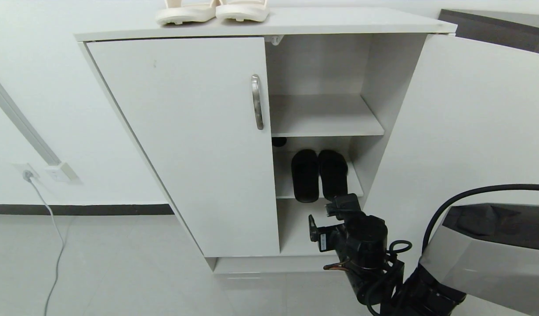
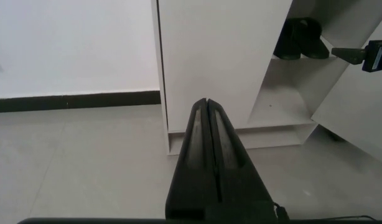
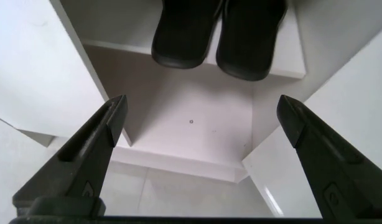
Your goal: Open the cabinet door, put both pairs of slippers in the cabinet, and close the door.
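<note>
Black slippers [image 1: 305, 175] sit on the cabinet [image 1: 339, 19]'s middle shelf. The right gripper [image 3: 201, 107] gapes wide just below them, and the left gripper [image 2: 206, 109] is pinched together.

Cream slippers [image 1: 208, 11] atop the cabinet [image 1: 339, 19] cut off by top edge

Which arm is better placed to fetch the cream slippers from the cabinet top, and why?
Probably right. The right end effector is open and empty before the open compartment; the left end effector is shut, low, facing the closed door. The cream slippers lie above both.
</note>
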You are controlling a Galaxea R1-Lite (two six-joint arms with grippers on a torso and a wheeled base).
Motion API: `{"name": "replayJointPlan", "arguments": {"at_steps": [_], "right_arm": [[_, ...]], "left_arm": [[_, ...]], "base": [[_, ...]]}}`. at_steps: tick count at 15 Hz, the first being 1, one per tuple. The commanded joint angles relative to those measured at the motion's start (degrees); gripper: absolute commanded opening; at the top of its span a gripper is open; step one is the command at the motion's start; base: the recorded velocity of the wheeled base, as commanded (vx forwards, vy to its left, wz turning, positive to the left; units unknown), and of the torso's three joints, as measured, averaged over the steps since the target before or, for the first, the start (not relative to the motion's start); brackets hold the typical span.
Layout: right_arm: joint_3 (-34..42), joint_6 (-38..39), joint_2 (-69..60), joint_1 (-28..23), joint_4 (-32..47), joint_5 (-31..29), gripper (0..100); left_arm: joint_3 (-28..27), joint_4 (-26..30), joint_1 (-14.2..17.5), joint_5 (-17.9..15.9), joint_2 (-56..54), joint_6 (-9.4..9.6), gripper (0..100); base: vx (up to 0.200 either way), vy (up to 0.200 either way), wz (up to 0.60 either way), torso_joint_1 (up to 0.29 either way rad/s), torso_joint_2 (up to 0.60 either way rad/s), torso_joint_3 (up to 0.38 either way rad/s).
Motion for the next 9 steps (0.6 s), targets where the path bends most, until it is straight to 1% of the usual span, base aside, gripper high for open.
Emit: {"name": "replayJointPlan", "arguments": {"at_steps": [1,7,9], "right_arm": [[0.31,-0.01,0.12,0.04,-0.03,0.0,100],[0.31,-0.09,0.12,0.04,-1.09,0.0,100],[0.31,-0.09,0.12,0.04,-1.09,0.0,100]], "left_arm": [[0.01,0.0,0.0,-0.01,0.07,-0.02,0],[0.01,0.0,0.0,-0.01,0.07,0.24,0],[0.01,0.0,0.0,-0.1,0.07,0.42,0]], "base": [[0.0,0.0,0.0,0.007,0.0,0.173],[0.0,0.0,0.0,0.002,0.0,0.203],[0.0,0.0,0.0,0.002,0.0,0.095]]}}
